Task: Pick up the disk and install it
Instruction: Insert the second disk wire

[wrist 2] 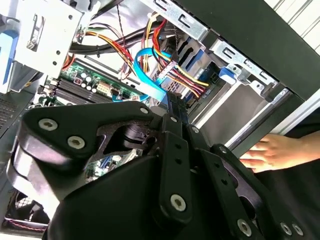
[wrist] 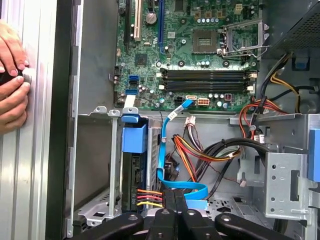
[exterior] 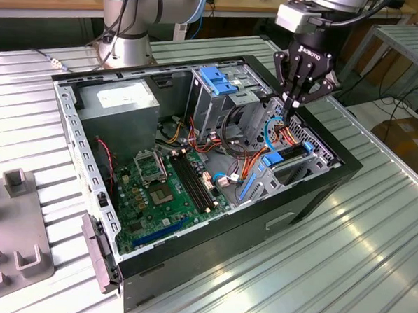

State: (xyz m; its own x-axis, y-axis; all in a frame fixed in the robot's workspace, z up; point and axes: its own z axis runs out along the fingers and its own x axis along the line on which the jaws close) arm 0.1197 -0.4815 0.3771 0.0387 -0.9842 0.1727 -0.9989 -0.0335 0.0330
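Note:
The disk (exterior: pixel 291 155) sits edge-up in the drive bay at the front corner of the open computer case (exterior: pixel 312 197), on the exterior view's right. Its bright-blue rails (wrist: pixel 135 140) show at the bay's ends. In the first wrist view the disk (wrist: pixel 131 175) is a dark slab with red, yellow and black wires (wrist: pixel 150 197) plugged into its end. My gripper (exterior: pixel 288 117) hangs just above the bay, fingers pressed together with nothing between them. Both wrist views show the gripper (wrist: pixel 175 199) (wrist 2: pixel 172 100) right by a blue flat cable (wrist: pixel 182 190) and the wire bundle (wrist 2: pixel 185 75).
A person's hand (wrist: pixel 11 75) (wrist 2: pixel 265 152) rests on the table outside the case wall. Inside the case are the motherboard (exterior: pixel 165 189), the power supply box (exterior: pixel 120 103) and a blue-topped drive cage (exterior: pixel 216 80). A grey fixture (exterior: pixel 9 223) lies at the exterior view's left.

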